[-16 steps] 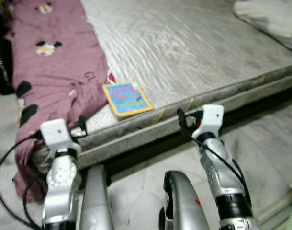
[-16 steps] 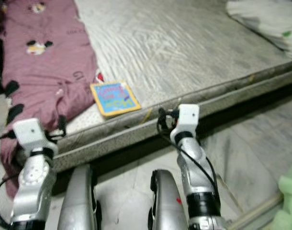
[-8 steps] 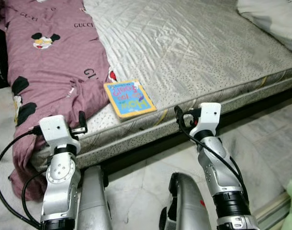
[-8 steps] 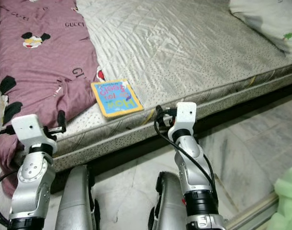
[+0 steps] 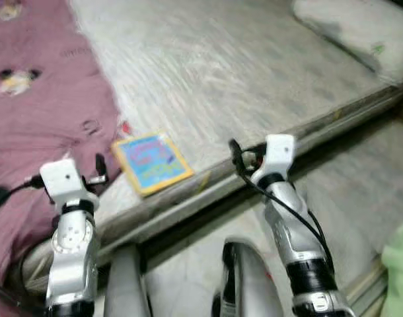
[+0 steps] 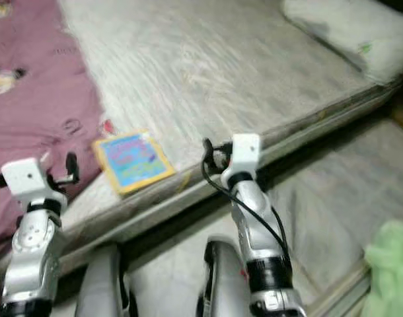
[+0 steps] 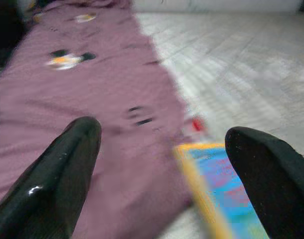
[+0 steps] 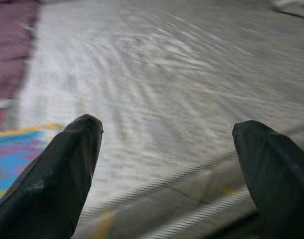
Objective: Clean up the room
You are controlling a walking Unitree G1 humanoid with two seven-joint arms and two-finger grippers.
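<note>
A small picture book (image 5: pixel 152 163) with a yellow border and blue cover lies flat near the front edge of the grey mattress (image 5: pixel 221 72). A maroon blanket (image 5: pixel 36 112) with cartoon prints covers the mattress's left side and touches the book's left edge. My left gripper (image 7: pixel 162 134) is open, raised in front of the blanket and book, holding nothing. My right gripper (image 8: pixel 167 129) is also open and hovers at the mattress edge to the right of the book (image 8: pixel 12 149). All views are blurred.
A white pillow (image 5: pixel 350 30) lies at the mattress's far right corner. Pale marble floor (image 5: pixel 360 191) runs along the bed's front. A light green cloth (image 5: pixel 400 264) lies on the floor at the far right. A dark gap shows under the bed frame.
The whole picture has shifted and blurred, so the camera has turned; more of the pillow shows. Both arms have shifted and are still moving, and nothing on the bed has moved.
</note>
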